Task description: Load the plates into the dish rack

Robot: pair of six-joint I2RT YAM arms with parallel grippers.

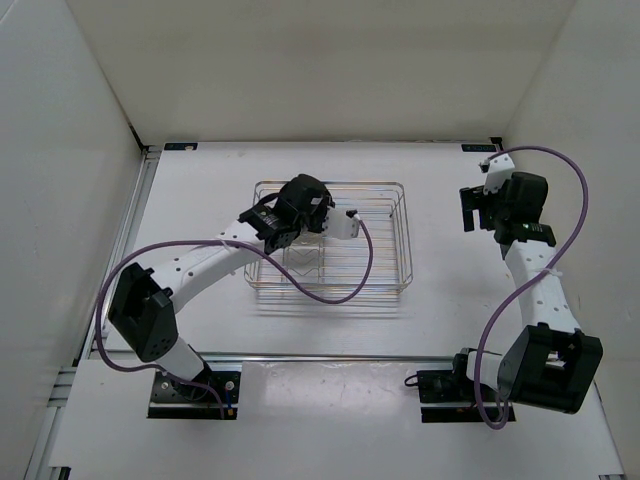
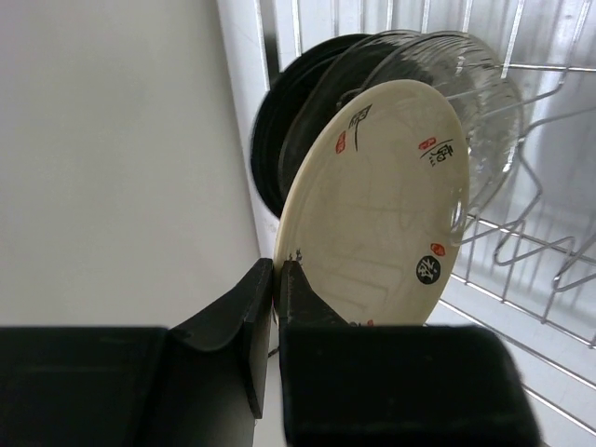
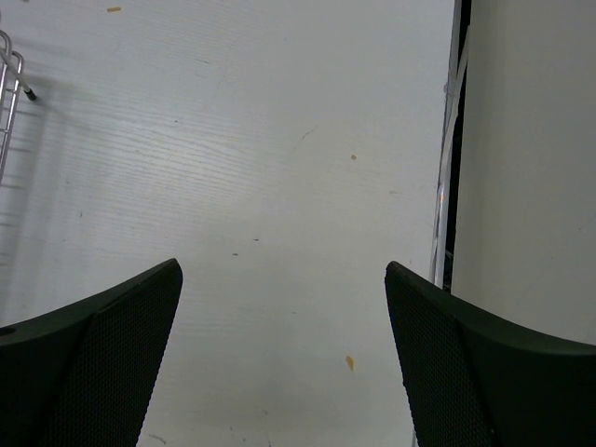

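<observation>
My left gripper (image 2: 277,270) is shut on the rim of the cream-yellow plate (image 2: 382,205), which stands on edge inside the dish rack (image 2: 549,270). Behind it, also on edge, stand the glossy black plate (image 2: 270,140) and two translucent greyish plates (image 2: 466,84). In the top view the left gripper (image 1: 300,215) hangs over the left part of the silver wire rack (image 1: 400,230) and hides the plates. My right gripper (image 1: 478,210) is open and empty to the right of the rack; its wrist view shows its jaws (image 3: 284,270) wide apart over bare table.
A corner of the rack (image 3: 11,65) shows at the left edge of the right wrist view. The table's right edge rail (image 3: 445,186) and a white side wall (image 3: 531,140) stand close to the right gripper. A purple cable (image 1: 330,290) loops over the rack's front.
</observation>
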